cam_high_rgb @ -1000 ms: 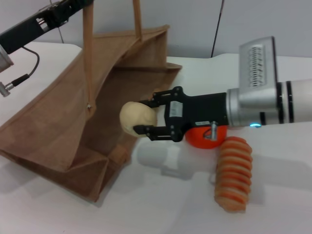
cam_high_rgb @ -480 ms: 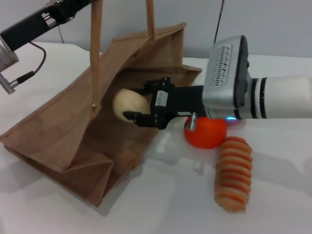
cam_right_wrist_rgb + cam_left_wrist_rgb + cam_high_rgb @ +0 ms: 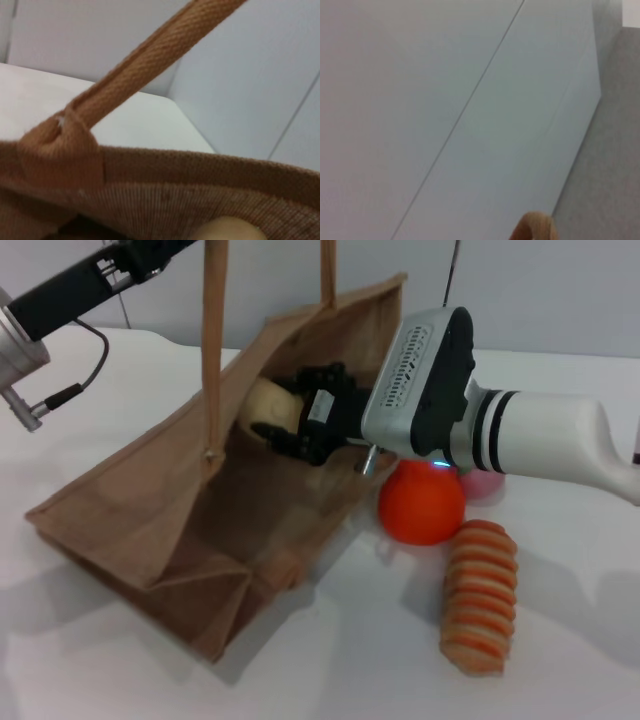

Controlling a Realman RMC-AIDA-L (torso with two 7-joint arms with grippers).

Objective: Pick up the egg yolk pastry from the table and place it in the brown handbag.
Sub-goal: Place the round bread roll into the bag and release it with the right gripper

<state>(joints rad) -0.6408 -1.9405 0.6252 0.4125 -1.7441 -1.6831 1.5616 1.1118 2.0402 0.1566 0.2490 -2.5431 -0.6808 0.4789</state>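
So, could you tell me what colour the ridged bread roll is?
Orange-and-tan stripes, clearest in the head view.

We seem to be in a lab or test room set up for robot trials. A plain white table (image 3: 300,660) stands before bare pale wall panels (image 3: 445,100) with thin seams. On it lie staged props: a jute tote (image 3: 150,510), an orange ball (image 3: 420,505) and a striped bread roll (image 3: 478,600). A loose cable (image 3: 85,360) trails at the far left.

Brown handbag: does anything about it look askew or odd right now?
Yes. The brown handbag lies tipped on its side, its bottom corner creased, handles pulled upward toward the left arm at the top. The right gripper holds the egg yolk pastry inside its mouth. Nothing spilled.
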